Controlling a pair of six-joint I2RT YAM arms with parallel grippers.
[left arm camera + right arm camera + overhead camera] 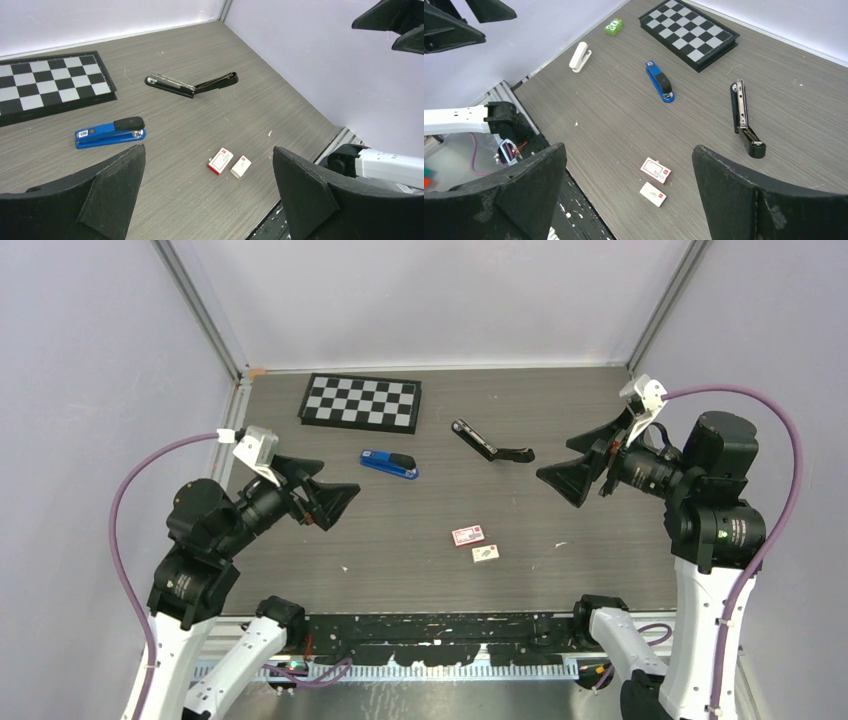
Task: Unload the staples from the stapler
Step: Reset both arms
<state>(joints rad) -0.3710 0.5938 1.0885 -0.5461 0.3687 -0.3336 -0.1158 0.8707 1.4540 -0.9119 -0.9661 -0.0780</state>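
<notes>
A black stapler (490, 443) lies swung open on the table's far middle, its silvery magazine rail facing up (172, 81) (741, 107). I cannot tell whether the rail holds staples. No loose staples show anywhere. A closed blue stapler (389, 464) lies left of it (110, 132) (659, 82). My left gripper (335, 485) (208, 150) is open and empty, held above the table's left side. My right gripper (555, 460) (629, 146) is open and empty, above the right side, just right of the black stapler.
A black-and-white chessboard (361, 401) lies at the back left. A small red-and-white box (467, 535) and a small whitish box (486, 554) lie near the front middle. The right wrist view shows a white stapler (580, 56) and a small green object (613, 26) by the left wall.
</notes>
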